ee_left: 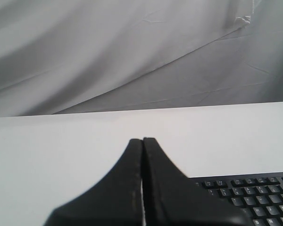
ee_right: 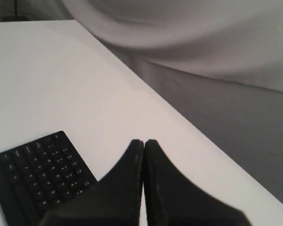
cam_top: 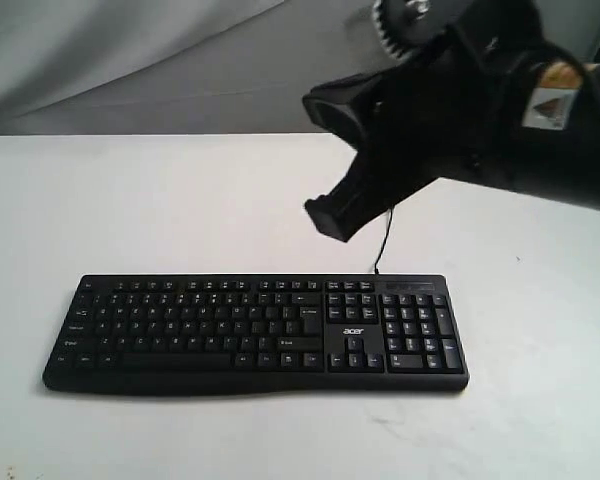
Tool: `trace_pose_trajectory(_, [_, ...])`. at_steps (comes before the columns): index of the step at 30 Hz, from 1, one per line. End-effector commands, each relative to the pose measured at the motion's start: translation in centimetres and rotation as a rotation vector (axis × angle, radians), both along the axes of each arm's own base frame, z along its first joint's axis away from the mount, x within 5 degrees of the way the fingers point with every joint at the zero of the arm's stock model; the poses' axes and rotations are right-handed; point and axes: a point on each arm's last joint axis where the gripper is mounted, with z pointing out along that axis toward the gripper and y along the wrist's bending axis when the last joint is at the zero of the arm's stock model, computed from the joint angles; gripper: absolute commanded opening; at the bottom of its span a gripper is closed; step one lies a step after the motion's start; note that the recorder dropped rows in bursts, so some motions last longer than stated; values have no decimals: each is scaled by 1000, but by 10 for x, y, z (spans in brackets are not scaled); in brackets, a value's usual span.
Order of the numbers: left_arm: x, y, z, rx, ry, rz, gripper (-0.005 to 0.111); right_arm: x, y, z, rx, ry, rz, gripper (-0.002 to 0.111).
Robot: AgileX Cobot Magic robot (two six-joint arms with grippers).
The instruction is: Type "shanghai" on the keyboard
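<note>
The black keyboard [cam_top: 255,332] lies flat near the table's front, with white legends and an acer logo by its arrow keys. Its thin cable [cam_top: 384,240] runs back from the top edge. My right gripper [cam_top: 330,217] hangs shut and empty in the air above and behind the number pad side, touching no key. The right wrist view shows its tips [ee_right: 144,141] pressed together, with the keyboard's left end off to one side. In the left wrist view my left gripper [ee_left: 143,139] is shut on nothing, a keyboard corner [ee_left: 247,193] beside it. The exterior view does not show the left gripper.
The keyboard rests on a white table [cam_top: 130,200]. Grey draped cloth [cam_top: 130,60] hangs behind the table's far edge. The table's far edge runs past the right gripper in its wrist view.
</note>
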Motion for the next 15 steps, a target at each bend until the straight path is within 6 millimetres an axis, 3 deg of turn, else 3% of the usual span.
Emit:
trace_pose_trajectory(1, [0,0,0,-2,-7,-6,0,-12,-18,22,87,-58,-14,0])
trace_pose_trajectory(10, [0,0,0,-2,-7,-6,0,-31,-48,58,258,-130,-50,0])
trace_pose_trajectory(13, [0,0,0,-2,-7,-6,0,-28,-54,58,294,-83,-85,0])
trace_pose_trajectory(15, [0,0,0,-2,-7,-6,0,-19,-65,48,312,-36,-162,0])
